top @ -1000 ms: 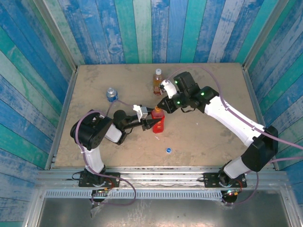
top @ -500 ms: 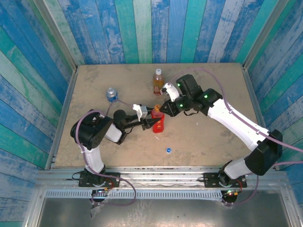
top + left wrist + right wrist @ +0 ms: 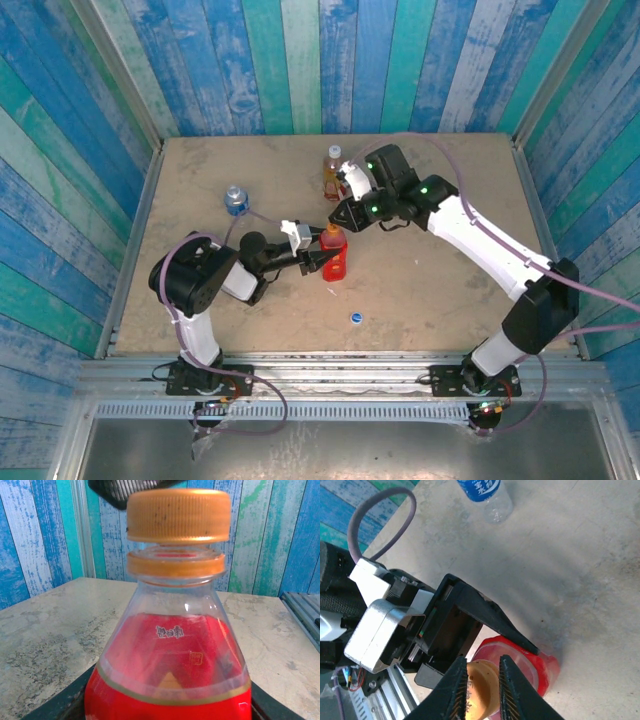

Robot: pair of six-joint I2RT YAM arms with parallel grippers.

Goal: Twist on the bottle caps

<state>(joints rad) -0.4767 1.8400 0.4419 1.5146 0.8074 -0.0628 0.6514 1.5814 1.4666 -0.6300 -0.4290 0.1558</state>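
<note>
left gripper (image 3: 323,263) clamping the red drink bottle (image 3: 170,680), right gripper (image 3: 480,695) pinched nearly closed, hovering over its orange cap (image 3: 178,515)

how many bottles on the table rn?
3: small plastic bottle of red drink mid-table; amber-brown tea bottle just behind it; clear bottle with blue label at back left. None seem hidden.

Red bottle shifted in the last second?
No. In the top view the red bottle sits just as far up-left of the loose blue cap as before.
</note>
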